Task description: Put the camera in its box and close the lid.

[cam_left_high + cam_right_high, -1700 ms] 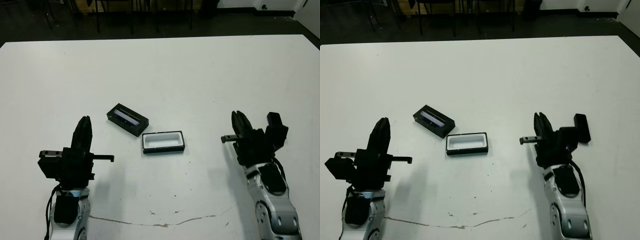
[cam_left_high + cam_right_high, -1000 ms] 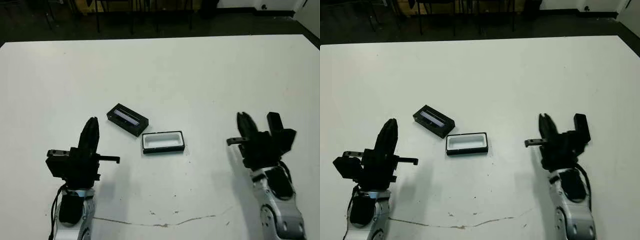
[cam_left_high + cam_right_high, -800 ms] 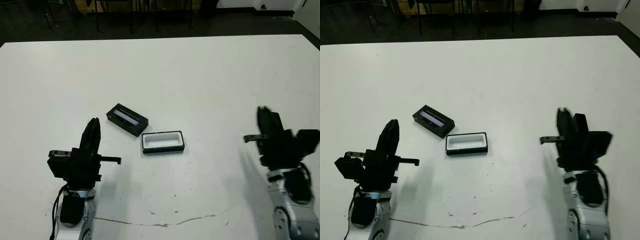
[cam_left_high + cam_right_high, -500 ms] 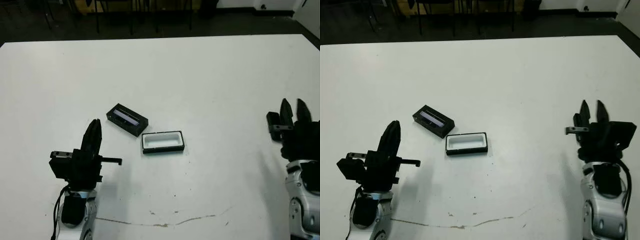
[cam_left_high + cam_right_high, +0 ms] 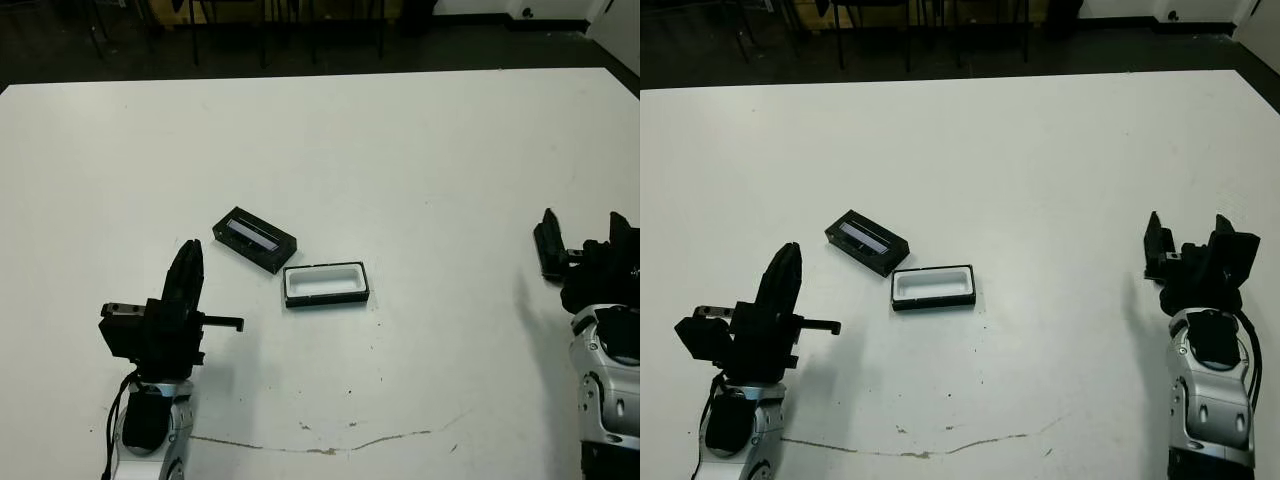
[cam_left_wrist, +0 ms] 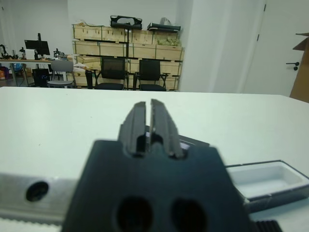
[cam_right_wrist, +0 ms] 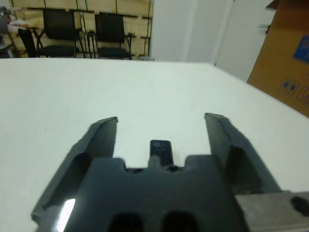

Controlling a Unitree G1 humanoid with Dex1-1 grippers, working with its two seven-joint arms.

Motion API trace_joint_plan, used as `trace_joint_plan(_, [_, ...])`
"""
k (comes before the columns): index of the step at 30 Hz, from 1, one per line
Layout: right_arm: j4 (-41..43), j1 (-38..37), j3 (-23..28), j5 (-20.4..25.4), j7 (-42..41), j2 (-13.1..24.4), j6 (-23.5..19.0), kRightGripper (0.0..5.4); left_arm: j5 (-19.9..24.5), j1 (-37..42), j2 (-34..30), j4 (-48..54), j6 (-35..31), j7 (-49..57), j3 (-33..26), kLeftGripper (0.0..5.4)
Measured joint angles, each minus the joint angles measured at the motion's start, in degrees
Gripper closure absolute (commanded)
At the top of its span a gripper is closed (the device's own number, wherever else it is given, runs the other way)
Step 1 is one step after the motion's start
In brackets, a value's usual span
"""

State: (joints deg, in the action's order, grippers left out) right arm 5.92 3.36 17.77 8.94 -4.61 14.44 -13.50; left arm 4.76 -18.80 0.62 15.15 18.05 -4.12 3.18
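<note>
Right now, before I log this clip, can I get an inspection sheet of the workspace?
Surface: white table, thin dark crack line near the robot's edge, a few specks.
Job's things: box open, white lining empty; lid lies off it, close by on the far-left side; the camera cannot be picked out.
Clutter: nothing seen.
Grippers: left gripper shut and empty; right gripper open and empty, far to the right of the box.
Cables: black cable at the left wrist.
Surroundings: chairs, stacked crates, no person seen.
</note>
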Motion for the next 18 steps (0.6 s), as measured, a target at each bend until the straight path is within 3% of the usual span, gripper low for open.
trace_joint_plan(5, [-0.34, 0.76, 0.41, 0.80, -1.16, 1.15, -0.99, 0.01, 0.00, 0.01, -0.02, -0.09, -0.01, -0.01, -0.04, 5.40])
trace_joint_plan(18, [-0.75, 0.61, 0.41, 0.25, -1.13, 1.76, -1.55, 0.01, -0.02, -0.01, -0.09, 0.48, -0.31, -0.20, -0.23, 5.40])
